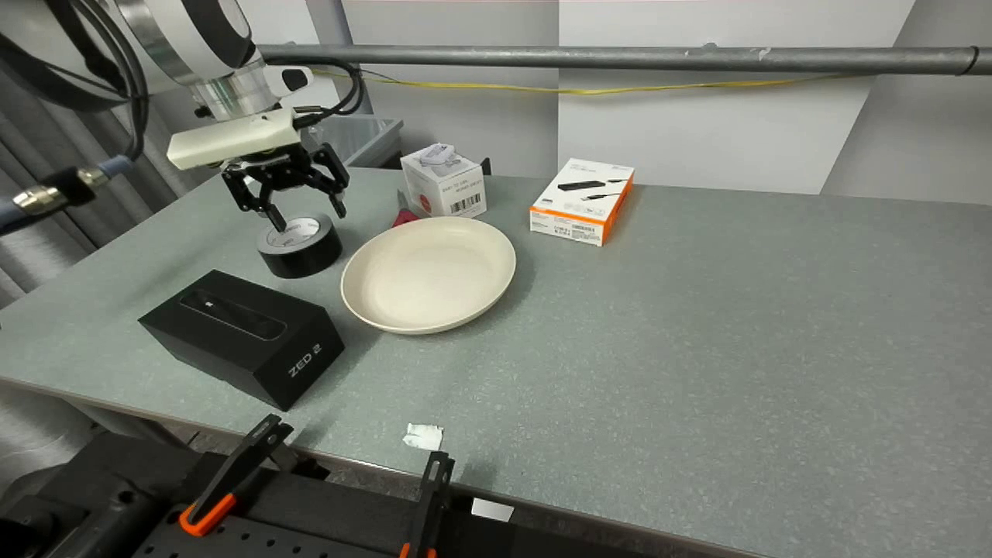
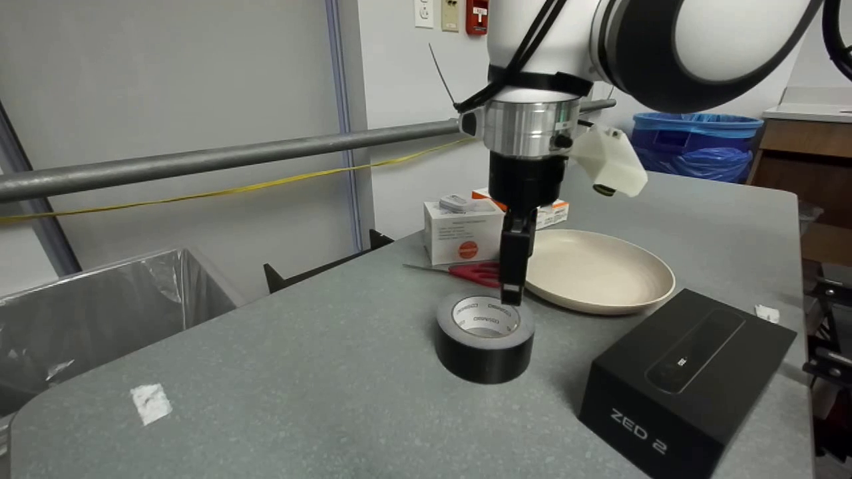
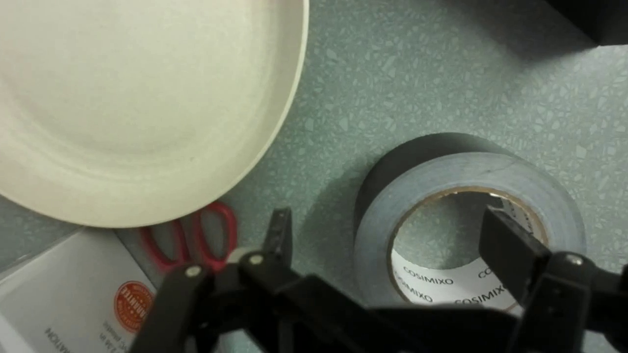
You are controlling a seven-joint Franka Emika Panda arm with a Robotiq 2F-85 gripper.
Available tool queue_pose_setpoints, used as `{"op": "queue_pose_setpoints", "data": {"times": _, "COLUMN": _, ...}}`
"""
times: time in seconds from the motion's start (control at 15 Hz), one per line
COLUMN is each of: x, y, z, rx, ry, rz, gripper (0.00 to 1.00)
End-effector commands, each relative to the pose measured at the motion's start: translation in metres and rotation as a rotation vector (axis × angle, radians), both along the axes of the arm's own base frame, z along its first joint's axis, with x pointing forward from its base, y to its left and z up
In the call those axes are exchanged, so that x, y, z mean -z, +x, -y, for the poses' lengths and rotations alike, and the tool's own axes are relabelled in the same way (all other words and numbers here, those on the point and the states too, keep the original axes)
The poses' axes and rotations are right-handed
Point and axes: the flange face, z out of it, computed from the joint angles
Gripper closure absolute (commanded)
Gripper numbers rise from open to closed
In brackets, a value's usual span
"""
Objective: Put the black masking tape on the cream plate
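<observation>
Just below the claw (image 1: 309, 217): black tape (image 1: 301, 253).

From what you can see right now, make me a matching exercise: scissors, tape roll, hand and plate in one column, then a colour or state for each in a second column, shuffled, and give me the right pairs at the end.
Things:
1. Scissors
2. Tape roll
3. Hand
4. Plate

Colours and states:
A. Jaws standing apart
B. Round, shallow and cream-coloured
C. Red handles
D. Black outside, with a printed white core

Right pairs: 1-C, 2-D, 3-A, 4-B.
</observation>
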Motion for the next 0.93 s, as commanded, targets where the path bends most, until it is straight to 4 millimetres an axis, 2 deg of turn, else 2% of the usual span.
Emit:
{"op": "queue_pose_setpoints", "data": {"times": 0.0, "x": 0.021, "y": 0.018, "z": -0.009, "rx": 0.006, "ry": -0.028, "rz": 0.043, "gripper": 0.0}}
{"op": "queue_pose_setpoints", "data": {"times": 0.2, "x": 0.034, "y": 0.026, "z": -0.009, "rx": 0.019, "ry": -0.026, "rz": 0.032, "gripper": 0.01}}
{"op": "queue_pose_setpoints", "data": {"times": 0.27, "x": 0.038, "y": 0.029, "z": -0.009, "rx": 0.024, "ry": -0.021, "rz": 0.028, "gripper": 0.26}}
{"op": "queue_pose_setpoints", "data": {"times": 0.4, "x": 0.046, "y": 0.034, "z": -0.01, "rx": 0.03, "ry": -0.01, "rz": 0.019, "gripper": 0.29}}
{"op": "queue_pose_setpoints", "data": {"times": 0.87, "x": 0.054, "y": 0.047, "z": -0.012, "rx": 0.059, "ry": 0.009, "rz": 0.007, "gripper": 0.84}}
